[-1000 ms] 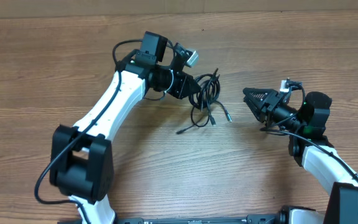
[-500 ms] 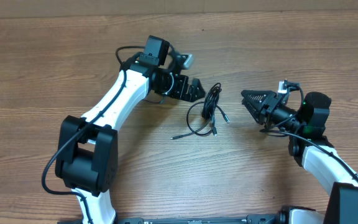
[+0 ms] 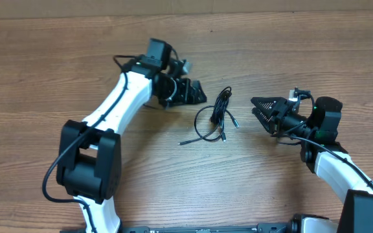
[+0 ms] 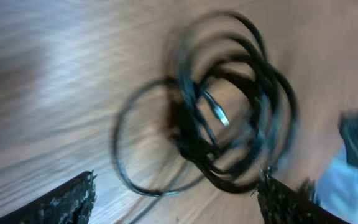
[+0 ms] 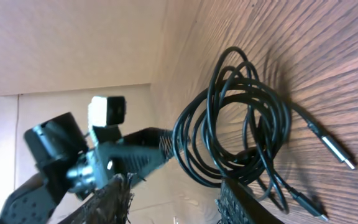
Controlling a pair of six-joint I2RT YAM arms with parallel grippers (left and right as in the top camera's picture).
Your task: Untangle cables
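The cables [image 3: 220, 110] lie as one tangled black bundle of loops on the wooden table, between the two arms. A plug end [image 3: 236, 122] sticks out to the right and another [image 3: 181, 142] to the lower left. My left gripper [image 3: 197, 94] is open just left of the bundle, touching nothing. In the left wrist view the cables [image 4: 194, 143] lie blurred ahead of the left gripper [image 4: 176, 200], with nothing between its fingers. My right gripper [image 3: 258, 107] is open, right of the bundle and pointing at it. In the right wrist view the cables [image 5: 246, 157] lie just beyond the right gripper [image 5: 176, 202].
The wooden table [image 3: 57, 71] stretches around the bundle on all sides. The left arm's white link [image 3: 118, 103] slants across the left half of it. A pale wall edge [image 3: 186, 6] runs along the back. The left arm's wrist [image 5: 104, 155] shows in the right wrist view.
The left gripper opened, let go of the cables and drew back to the left. The bundle dropped to the table and lies still. The right gripper opened slightly wider.
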